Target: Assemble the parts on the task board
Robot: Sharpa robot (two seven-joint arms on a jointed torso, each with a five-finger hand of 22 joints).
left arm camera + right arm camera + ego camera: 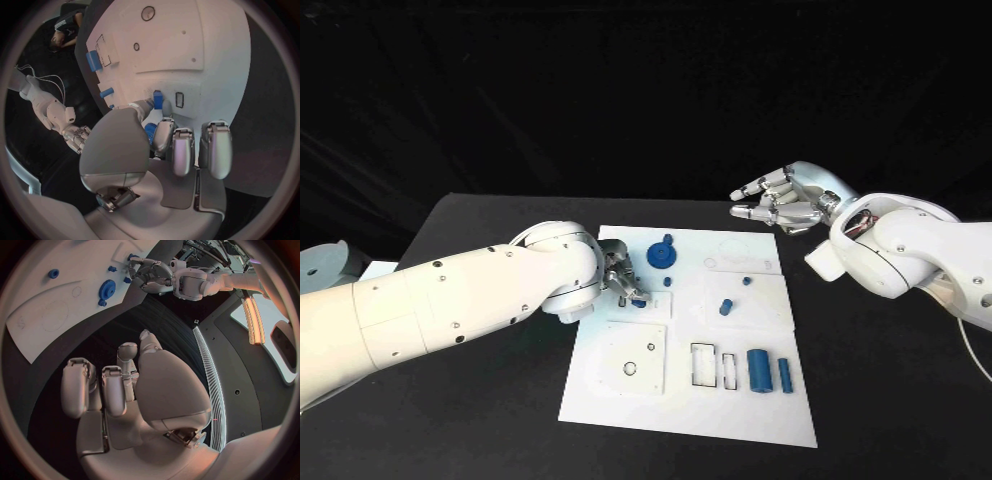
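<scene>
The left hand (620,280) pinches a small blue part (158,99) over the board (733,420) near its left edge, apparently lining it up for a slot. The right hand (788,200), fingers curled on nothing, hovers beyond the board above the desk (473,230), clear of the work.

A robotics lab or test cell, set up like a small studio. A black table (473,230) stands against a black curtain backdrop (589,90) that hangs behind it (no windows or furniture show). At the table's middle lies a white task board (682,400) with outlined slots and small blue parts (760,370), a bench-test fixture rather than anything domestic.
</scene>
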